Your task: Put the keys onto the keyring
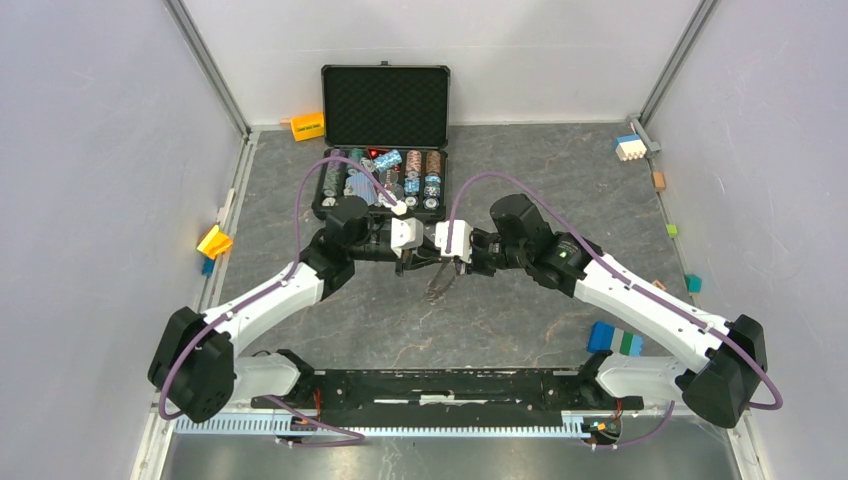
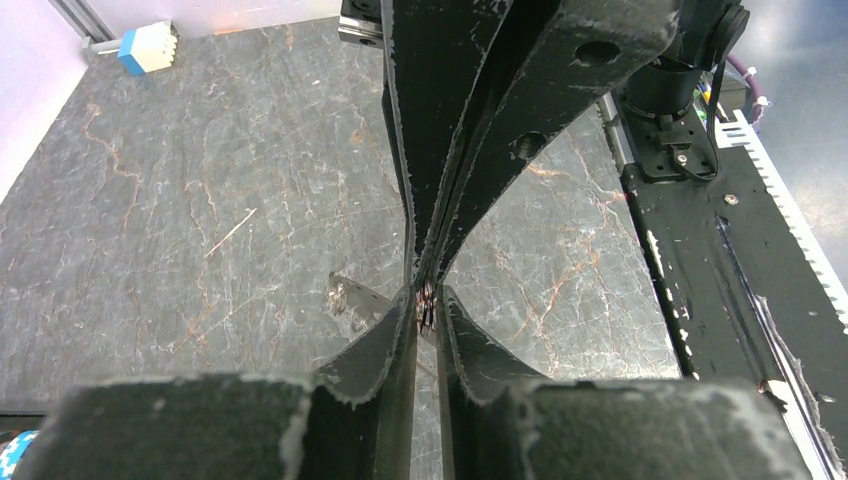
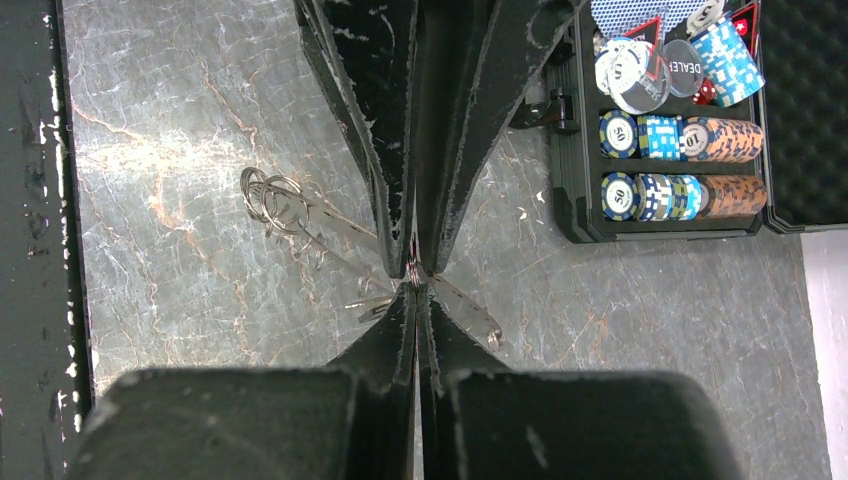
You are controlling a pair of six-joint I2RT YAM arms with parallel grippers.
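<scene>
- Your keys hang over the middle of the table, on the near side of the open black case, right where the two grippers meet tip to tip.
- In the right wrist view, one thin silver blade runs from the pinch point out to the keyring, which shows there as a small cluster of overlapping wire loops.
- Two more bits of silver metal stick out on either side of the pinch: a toothed one and a flat one.
- From above, the bunch shows only as a thin dark tangle hanging towards the near side under the fingertips. You cannot tell whether it touches the table.
- Your left gripper has its fingers drawn together, with only a sliver of gap and a small dark piece caught at the tips.
- Your right gripper is also pressed closed on the thin metal. Which piece each gripper holds is too small to make out.
- Both arms reach inwards from their bases and meet nose to nose.
- The case holds rows of poker chips, just beyond the grippers on the far side.
- Small coloured blocks lie along the edges: an orange one at the far left, a blue-and-white one, and a blue one at the near right.
</scene>
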